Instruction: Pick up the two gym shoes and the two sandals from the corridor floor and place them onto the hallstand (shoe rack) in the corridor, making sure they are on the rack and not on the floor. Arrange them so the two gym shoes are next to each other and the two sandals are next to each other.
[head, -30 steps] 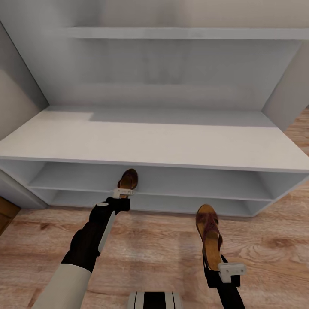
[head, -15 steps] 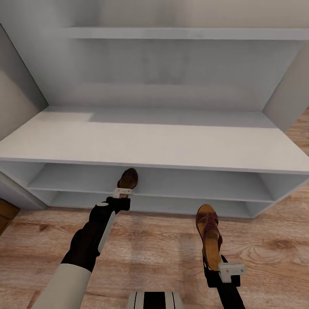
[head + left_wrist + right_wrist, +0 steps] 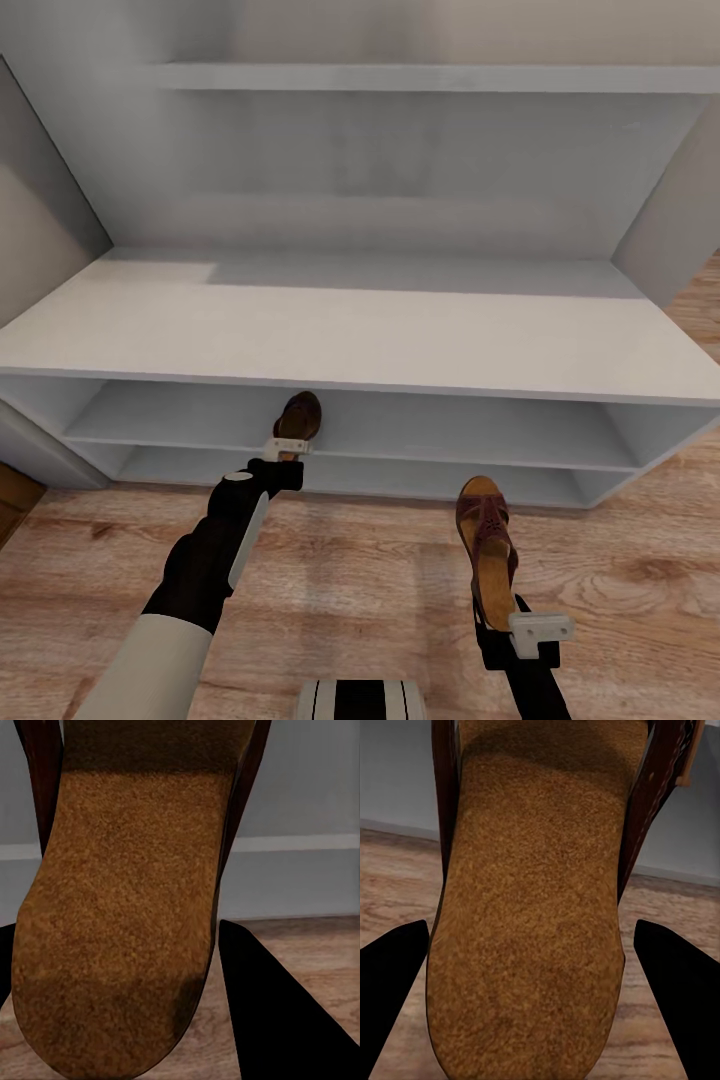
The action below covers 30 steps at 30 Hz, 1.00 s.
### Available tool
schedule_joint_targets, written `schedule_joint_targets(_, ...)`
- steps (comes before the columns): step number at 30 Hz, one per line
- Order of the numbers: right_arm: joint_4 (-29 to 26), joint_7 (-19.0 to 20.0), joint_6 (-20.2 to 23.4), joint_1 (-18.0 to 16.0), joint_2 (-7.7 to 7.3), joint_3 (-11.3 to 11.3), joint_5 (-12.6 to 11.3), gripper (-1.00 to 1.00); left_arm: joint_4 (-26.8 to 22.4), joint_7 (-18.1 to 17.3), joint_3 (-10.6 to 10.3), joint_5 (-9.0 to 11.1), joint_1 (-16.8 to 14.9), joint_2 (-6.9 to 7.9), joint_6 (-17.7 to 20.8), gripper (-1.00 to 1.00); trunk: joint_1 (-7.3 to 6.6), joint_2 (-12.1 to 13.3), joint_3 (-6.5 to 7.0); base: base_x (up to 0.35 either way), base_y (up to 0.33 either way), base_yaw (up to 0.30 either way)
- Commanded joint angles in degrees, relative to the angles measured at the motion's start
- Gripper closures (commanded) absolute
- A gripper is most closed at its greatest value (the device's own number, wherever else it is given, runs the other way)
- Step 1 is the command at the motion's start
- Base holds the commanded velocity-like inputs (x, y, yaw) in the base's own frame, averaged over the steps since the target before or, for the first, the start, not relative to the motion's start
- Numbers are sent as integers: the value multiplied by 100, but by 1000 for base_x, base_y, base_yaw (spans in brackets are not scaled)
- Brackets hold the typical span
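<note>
At lower left of centre the left claw (image 3: 288,447) grips a sandal (image 3: 299,416) poked into the shoe rack (image 3: 350,335), while at lower right the right claw (image 3: 520,625) grips the other sandal (image 3: 487,545) above the floor (image 3: 380,585).

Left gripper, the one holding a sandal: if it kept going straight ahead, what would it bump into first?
Probably the hallstand. The left gripper points its sandal into the upper shoe tier, so the sandal's toe would likely slide over that shelf and meet the back panel first. Depth is hard to judge from here.
</note>
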Motion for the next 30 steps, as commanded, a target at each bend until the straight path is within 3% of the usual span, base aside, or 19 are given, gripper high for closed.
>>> schedule_joint_targets(1,0,9,-1,0,-1,-1,-4,100,0,-12,0,-18,-1,0,-3,100,0,0,0,0,0,0)
schedule_joint_targets(30,0,9,-1,0,-3,-1,-3,100,115,9,8,-21,-2,0,-205,100,0,0,0,25,0,0)
